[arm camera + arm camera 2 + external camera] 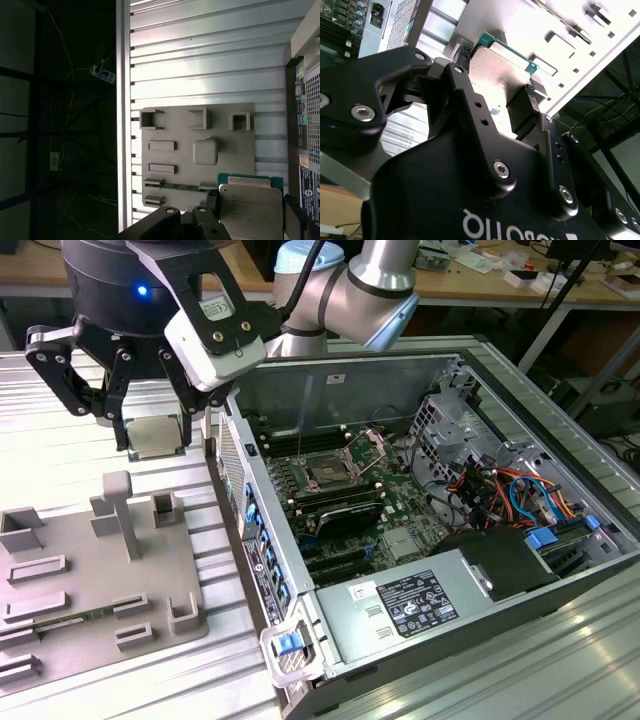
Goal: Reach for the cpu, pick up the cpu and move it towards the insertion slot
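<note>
The cpu (153,436) is a flat silvery square with a thin green rim, held in the air above the ribbed table. My gripper (155,440) is shut on the cpu, one black finger on each side. Both wrist views show the cpu (496,70) (251,210) clamped between the fingers (522,112). The insertion slot (328,472), a square socket with a dark centre and a raised metal bracket, sits on the motherboard inside the open computer case, to the exterior view's right of my gripper and lower.
A grey fixture plate (90,565) with raised holders lies on the table under and in front of my gripper. The case's near wall (240,490) stands between my gripper and the motherboard. Drive cage and coloured cables (500,490) fill the case's right side.
</note>
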`<move>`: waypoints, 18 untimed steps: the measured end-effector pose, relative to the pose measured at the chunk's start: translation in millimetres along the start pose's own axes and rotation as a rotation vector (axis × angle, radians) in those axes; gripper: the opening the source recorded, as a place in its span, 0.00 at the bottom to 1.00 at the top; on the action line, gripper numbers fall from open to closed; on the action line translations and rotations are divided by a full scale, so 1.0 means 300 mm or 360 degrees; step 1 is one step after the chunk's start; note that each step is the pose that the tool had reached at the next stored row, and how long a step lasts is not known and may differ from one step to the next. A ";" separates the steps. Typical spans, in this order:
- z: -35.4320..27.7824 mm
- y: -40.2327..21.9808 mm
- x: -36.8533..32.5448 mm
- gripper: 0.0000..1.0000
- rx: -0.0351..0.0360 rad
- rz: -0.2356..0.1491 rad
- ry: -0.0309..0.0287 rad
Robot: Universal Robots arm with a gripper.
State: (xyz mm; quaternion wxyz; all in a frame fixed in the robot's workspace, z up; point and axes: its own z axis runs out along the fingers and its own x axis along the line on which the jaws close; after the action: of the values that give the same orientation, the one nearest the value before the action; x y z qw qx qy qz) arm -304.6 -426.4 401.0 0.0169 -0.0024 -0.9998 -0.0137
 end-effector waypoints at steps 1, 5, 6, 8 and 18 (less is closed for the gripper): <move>0.000 0.000 -0.006 0.55 0.0000 0.0000 0.00000; -0.001 0.000 -0.019 0.55 0.0000 0.0000 0.00000; -0.001 0.000 -0.024 0.55 0.0000 0.0000 0.00001; -0.001 0.000 -0.032 0.55 0.0000 0.0000 -0.00001; -0.002 0.000 -0.073 0.55 0.0000 0.0000 0.00001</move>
State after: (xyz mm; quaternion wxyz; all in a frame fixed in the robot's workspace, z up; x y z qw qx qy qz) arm -282.7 -426.4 400.9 0.0170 -0.0024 -0.9998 -0.0137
